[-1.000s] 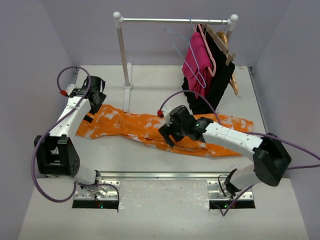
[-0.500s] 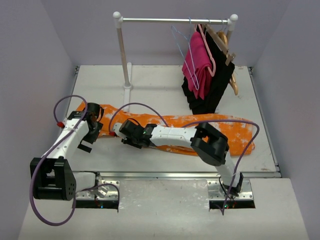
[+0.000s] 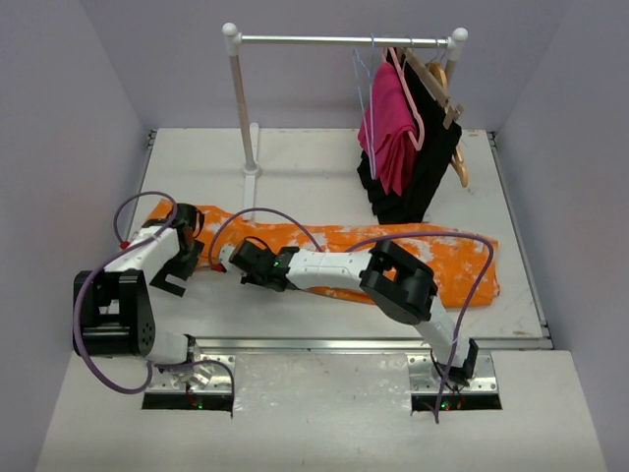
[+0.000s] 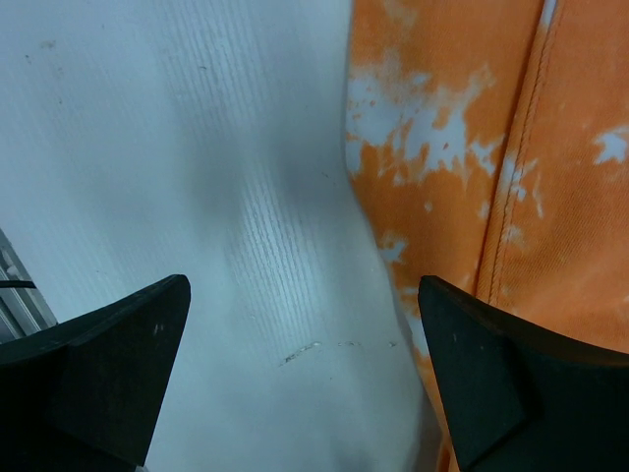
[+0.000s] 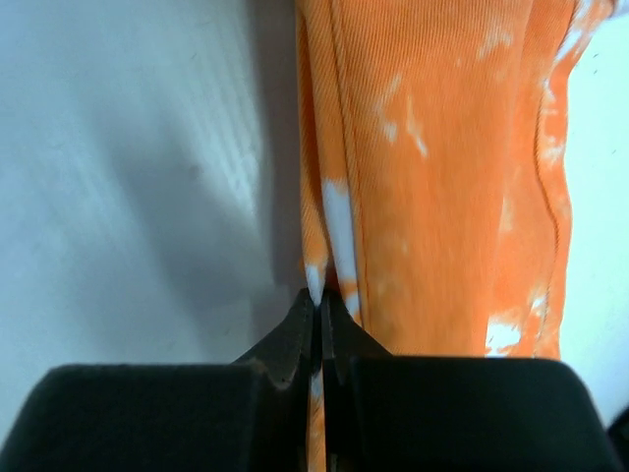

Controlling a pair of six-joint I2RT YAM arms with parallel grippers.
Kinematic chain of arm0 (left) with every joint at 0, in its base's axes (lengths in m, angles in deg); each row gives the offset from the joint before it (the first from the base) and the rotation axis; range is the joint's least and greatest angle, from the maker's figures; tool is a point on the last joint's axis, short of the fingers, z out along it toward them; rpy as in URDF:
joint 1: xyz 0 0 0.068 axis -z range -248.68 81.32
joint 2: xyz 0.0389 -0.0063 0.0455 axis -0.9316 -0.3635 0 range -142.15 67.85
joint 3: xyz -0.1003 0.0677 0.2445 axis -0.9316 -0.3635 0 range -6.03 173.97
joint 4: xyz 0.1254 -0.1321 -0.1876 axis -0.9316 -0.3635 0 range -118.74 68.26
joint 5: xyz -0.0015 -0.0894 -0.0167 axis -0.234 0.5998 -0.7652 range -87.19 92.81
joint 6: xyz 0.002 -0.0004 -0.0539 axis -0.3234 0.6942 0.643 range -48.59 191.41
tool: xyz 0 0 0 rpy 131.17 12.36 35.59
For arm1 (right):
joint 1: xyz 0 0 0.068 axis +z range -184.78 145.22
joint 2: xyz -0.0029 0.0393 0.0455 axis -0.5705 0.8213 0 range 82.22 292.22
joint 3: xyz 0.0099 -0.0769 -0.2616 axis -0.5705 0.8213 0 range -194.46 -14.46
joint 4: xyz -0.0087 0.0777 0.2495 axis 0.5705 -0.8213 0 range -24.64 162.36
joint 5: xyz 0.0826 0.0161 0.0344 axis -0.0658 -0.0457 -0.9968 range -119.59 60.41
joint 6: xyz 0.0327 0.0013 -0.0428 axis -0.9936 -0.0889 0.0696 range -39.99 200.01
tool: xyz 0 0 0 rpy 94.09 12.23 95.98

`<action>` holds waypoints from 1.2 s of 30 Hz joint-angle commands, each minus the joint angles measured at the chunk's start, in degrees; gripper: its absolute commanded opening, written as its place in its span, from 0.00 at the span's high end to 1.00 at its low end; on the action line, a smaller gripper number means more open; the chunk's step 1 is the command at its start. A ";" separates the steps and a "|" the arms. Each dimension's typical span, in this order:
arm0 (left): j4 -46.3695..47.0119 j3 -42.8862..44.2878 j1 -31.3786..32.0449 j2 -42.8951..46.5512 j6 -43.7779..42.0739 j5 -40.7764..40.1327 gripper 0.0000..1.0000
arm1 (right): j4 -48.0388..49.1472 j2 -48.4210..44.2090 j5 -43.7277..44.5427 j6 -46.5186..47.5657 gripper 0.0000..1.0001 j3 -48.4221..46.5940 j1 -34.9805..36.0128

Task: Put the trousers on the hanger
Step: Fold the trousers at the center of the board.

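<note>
The orange trousers point(image 3: 452, 261) with white blotches lie flat across the table, left to right. My right gripper point(image 3: 234, 262) is at their near left part, shut on a thin fold of the trousers' point(image 5: 432, 167) edge; the right wrist view shows the gripper point(image 5: 320, 295) with its jaws pressed together on the cloth. My left gripper point(image 3: 177, 267) is low at the trousers' left end. It stands open point(image 4: 305, 324) over bare table, with the trousers point(image 4: 462, 147) just beside its right finger point(image 4: 511, 383). The pale wire hanger point(image 3: 366, 98) hangs on the rail, left of the pink garment.
A white clothes rack with a top rail point(image 3: 344, 40) and a left post point(image 3: 241, 108) stands at the back. A pink garment point(image 3: 388, 123), a black garment point(image 3: 425, 167) and a wooden hanger point(image 3: 450, 93) hang at its right end. Grey walls close in on both sides.
My right arm swung left from the trousers' middle to their left part and shut its jaws on the edge. My left gripper came nearer, along the left end, still open.
</note>
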State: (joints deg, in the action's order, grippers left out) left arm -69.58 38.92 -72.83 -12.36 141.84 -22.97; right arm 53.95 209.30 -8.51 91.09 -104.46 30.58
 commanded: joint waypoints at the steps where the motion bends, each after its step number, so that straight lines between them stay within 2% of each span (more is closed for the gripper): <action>1: -0.12 0.48 -0.86 0.28 1.57 -3.59 0.00 | 1.72 -13.20 -9.81 -4.18 1.00 4.38 -0.63; 2: 0.20 0.32 -0.86 -0.13 1.73 -3.76 0.00 | -0.23 -15.80 -13.87 -4.85 1.00 4.30 -1.11; 5: 0.73 0.58 -0.86 -1.88 2.08 -4.02 0.00 | -3.30 -17.04 -18.09 -6.51 1.00 2.12 -1.90; 12: 3.82 1.63 -0.86 -10.54 2.96 -3.51 0.13 | -5.15 -14.15 -19.60 -7.30 1.00 1.23 -2.88; 16: 2.02 3.49 -0.86 -16.39 4.29 -5.00 0.12 | -5.53 -16.52 -23.06 -5.96 1.00 3.54 -3.31; 18: -0.63 4.72 -0.86 -17.78 5.49 -6.08 0.12 | -7.55 -17.57 -27.06 -4.09 0.83 5.16 -3.40; 20: -2.88 5.50 -0.86 -16.92 6.57 -7.61 0.11 | -11.80 -17.74 -30.86 -2.72 0.72 5.63 -3.22; 21: -3.58 5.68 -0.86 -16.88 6.92 -7.64 0.11 | -11.85 -17.66 -32.24 -2.38 0.72 5.73 -3.22; 22: -4.37 5.85 -0.78 -14.63 7.44 -8.67 0.11 | -13.39 -17.84 -33.12 -2.20 0.63 6.68 -3.31; 24: -6.86 6.54 -0.77 -10.77 8.73 -10.73 0.11 | -12.13 -19.63 -33.55 -2.62 0.53 9.48 -3.40; 28: -14.88 9.51 -0.95 -6.18 13.77 -15.87 0.11 | -8.04 -25.77 -33.55 -8.06 0.48 14.49 -5.48; 31: -20.19 12.41 -1.12 -5.53 17.06 -18.52 0.11 | -3.33 -29.87 -34.30 -15.97 0.52 18.19 -11.23; 32: -19.60 12.90 -1.10 -5.12 16.20 -18.23 0.11 | -2.00 -30.71 -33.35 -19.10 0.59 19.99 -12.75; 33: -17.59 13.18 -1.05 -4.62 14.46 -17.44 0.11 | -0.37 -31.33 -31.84 -23.20 0.70 21.29 -14.26; 36: -10.59 11.05 -0.39 -2.25 6.48 -11.57 0.12 | 0.65 -29.24 -33.34 -24.33 0.87 20.83 -15.03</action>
State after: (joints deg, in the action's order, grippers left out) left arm -84.69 50.48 -73.26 -18.25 153.79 -37.48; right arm 48.51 179.54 -41.21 74.69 -83.94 17.59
